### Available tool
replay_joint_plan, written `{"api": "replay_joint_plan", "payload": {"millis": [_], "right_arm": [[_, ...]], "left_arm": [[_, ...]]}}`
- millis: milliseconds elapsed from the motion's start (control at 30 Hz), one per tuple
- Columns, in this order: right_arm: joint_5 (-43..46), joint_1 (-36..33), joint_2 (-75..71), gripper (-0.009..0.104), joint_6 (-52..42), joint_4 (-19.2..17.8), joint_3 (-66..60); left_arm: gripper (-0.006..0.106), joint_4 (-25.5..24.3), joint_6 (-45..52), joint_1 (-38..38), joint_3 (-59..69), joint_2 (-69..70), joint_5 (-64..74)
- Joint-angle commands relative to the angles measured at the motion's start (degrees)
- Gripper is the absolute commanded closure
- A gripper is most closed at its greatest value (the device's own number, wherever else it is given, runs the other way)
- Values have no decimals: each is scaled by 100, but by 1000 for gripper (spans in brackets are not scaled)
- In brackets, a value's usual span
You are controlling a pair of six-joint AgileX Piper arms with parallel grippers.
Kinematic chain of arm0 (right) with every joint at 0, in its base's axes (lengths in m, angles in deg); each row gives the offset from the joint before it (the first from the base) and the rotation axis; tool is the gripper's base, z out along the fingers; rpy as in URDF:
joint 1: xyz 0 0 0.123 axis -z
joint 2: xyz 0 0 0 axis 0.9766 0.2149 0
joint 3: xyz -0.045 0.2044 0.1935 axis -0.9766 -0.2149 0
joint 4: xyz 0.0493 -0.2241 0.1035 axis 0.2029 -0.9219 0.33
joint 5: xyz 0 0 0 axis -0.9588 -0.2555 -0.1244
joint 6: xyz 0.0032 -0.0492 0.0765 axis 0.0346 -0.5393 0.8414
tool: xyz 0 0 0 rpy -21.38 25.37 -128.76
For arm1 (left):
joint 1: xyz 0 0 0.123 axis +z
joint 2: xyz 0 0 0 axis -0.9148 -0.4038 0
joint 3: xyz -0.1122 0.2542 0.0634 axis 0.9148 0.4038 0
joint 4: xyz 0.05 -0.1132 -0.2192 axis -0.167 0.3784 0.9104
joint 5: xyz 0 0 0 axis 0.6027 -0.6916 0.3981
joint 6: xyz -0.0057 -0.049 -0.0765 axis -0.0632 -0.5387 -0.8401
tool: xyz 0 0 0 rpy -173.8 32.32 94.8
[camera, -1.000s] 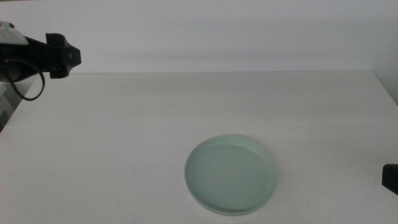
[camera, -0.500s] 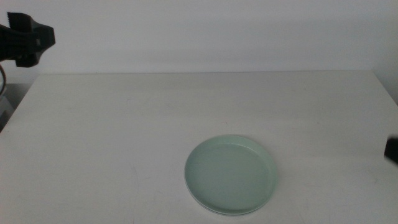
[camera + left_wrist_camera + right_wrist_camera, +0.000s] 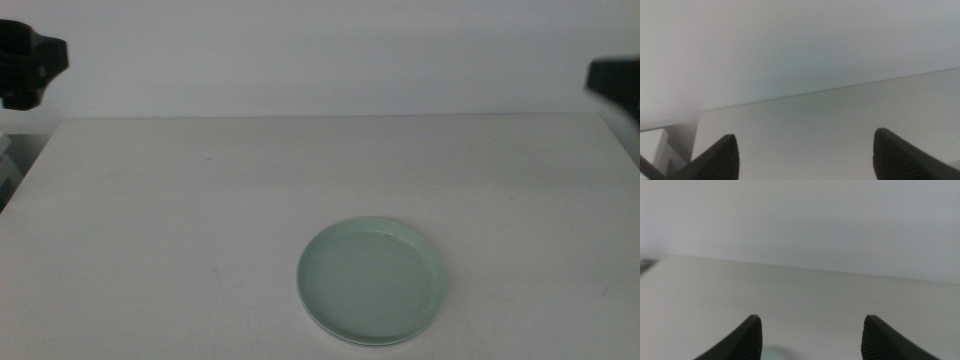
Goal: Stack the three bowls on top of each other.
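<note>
Lying flat, mint green bowl [image 3: 371,281], rim upward

The left gripper [image 3: 802,152] and right gripper [image 3: 810,335] hung raised above the table [image 3: 200,200], jaws spread wide.

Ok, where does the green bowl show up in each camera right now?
Middle view: the green bowl sits low and a little right of centre on the table.
Left wrist view: not in it; only bare table between the open left hand.
Right wrist view: just a pale green sliver at the edge, by one finger of the open right hand.
Shared landmark: the table's far edge against the wall.
</note>
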Motion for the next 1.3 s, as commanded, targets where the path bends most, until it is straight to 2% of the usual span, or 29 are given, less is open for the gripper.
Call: {"api": "replay_joint_plan", "payload": {"millis": [0, 167, 267, 400, 500, 633, 833, 1267], "right_arm": [[158, 308, 71, 45, 102, -452, 485], [-86, 933, -417, 45, 82, -471, 390], [-266, 1009, -881, 45, 64, -470, -17], [47, 973, -1683, 45, -30, -476, -907], [596, 973, -2256, 46, -65, -585, -1531], [1008, 973, -2628, 46, -65, -884, -1979], [990, 973, -2650, 46, -68, -883, -2020], [973, 985, -2666, 46, -63, -880, -2207]], "left_arm": [[11, -47, -30, 11, -188, 270, -323], [14, -18, -45, 11, -48, 896, -170], [14, 218, -52, 11, 438, 1408, -359], [14, 671, 13, 11, 1505, 2135, -940], [14, 871, 180, 11, 2258, 2511, -1499], [14, 894, 250, 11, 2888, 2707, -2116], [14, 866, 255, 11, 3014, 2700, -2466], [14, 890, 217, 11, 3167, 2763, -2290]]}}
